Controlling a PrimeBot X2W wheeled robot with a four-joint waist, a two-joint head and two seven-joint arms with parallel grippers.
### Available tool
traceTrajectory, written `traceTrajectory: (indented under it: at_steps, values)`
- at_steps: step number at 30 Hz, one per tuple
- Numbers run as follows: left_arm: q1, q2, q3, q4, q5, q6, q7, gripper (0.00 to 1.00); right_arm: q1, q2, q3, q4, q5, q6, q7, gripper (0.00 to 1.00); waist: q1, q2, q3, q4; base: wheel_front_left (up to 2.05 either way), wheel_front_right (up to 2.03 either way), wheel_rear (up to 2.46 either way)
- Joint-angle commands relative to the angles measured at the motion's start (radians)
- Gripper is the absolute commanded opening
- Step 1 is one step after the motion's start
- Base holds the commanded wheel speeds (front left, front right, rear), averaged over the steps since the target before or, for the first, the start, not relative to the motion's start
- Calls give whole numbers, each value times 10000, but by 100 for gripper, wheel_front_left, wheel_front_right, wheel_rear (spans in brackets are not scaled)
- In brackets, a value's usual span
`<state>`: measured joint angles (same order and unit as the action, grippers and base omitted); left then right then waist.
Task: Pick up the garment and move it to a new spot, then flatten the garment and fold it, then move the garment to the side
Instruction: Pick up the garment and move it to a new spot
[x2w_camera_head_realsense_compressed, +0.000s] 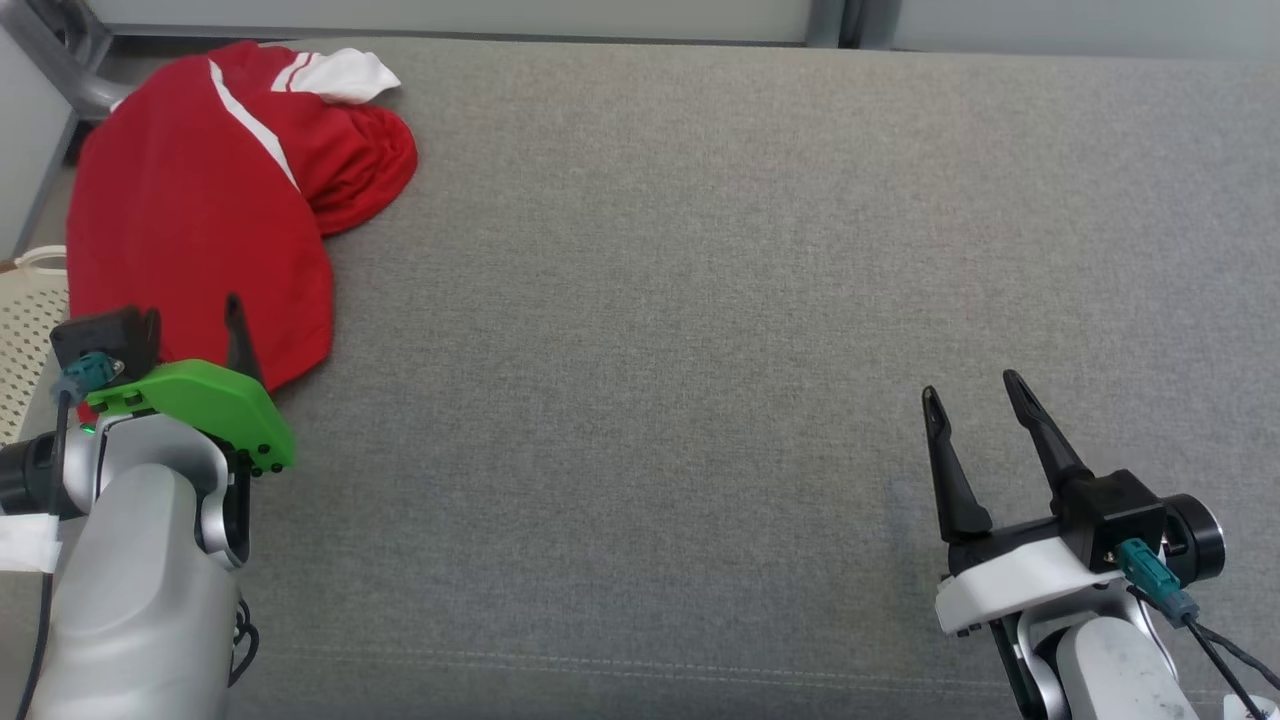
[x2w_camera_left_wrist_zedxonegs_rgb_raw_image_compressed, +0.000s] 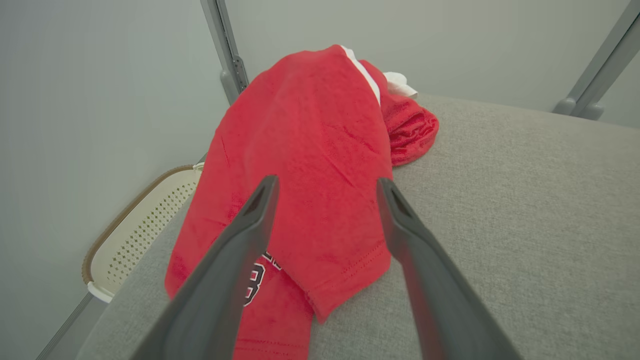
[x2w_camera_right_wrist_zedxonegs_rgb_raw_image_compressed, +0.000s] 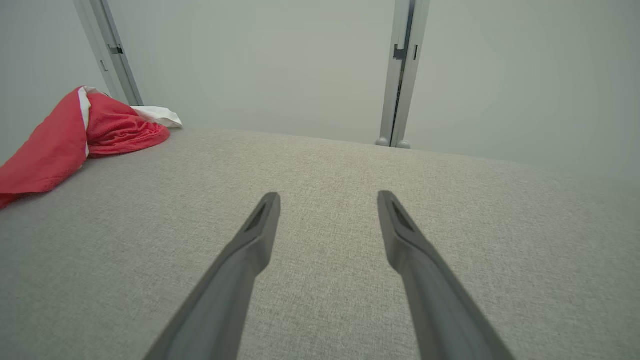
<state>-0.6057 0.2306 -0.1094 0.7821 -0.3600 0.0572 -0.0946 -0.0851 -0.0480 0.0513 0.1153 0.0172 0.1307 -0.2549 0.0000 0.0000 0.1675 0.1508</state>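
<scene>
The garment (x2w_camera_head_realsense_compressed: 200, 200) is a red shirt with white stripes and a white collar part, bunched at the far left of the grey padded table (x2w_camera_head_realsense_compressed: 700, 300). Its near hem lies on the table top. In the left wrist view the garment (x2w_camera_left_wrist_zedxonegs_rgb_raw_image_compressed: 310, 150) shows black print near the hem. My left gripper (x2w_camera_left_wrist_zedxonegs_rgb_raw_image_compressed: 325, 187) hovers open just above the near hem, nothing between its fingers. In the head view one left finger (x2w_camera_head_realsense_compressed: 238, 335) rises before the cloth. My right gripper (x2w_camera_head_realsense_compressed: 975, 395) stands open over bare table at the lower right, far from the garment (x2w_camera_right_wrist_zedxonegs_rgb_raw_image_compressed: 75, 135).
A cream perforated basket (x2w_camera_head_realsense_compressed: 25, 330) with a brown rim stands beside the table's left edge, below the garment; the left wrist view also has the basket (x2w_camera_left_wrist_zedxonegs_rgb_raw_image_compressed: 135, 235). Grey frame posts (x2w_camera_right_wrist_zedxonegs_rgb_raw_image_compressed: 400, 75) and pale walls stand behind the table.
</scene>
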Motion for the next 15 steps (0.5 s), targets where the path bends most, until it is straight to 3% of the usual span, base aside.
traceTrajectory:
  at_steps: [1,15]
  values:
    - [-218,34,25,174,-71,-33,-85,100,-152,-43,17,-78,-87,1,24,100,0,0,786,-532,0,0,0]
    - [-1420,465,486,2992,-456,534,-250,100,-700,-44,336,-257,-83,1,20,100,0,0,1998,-991,0,0,0]
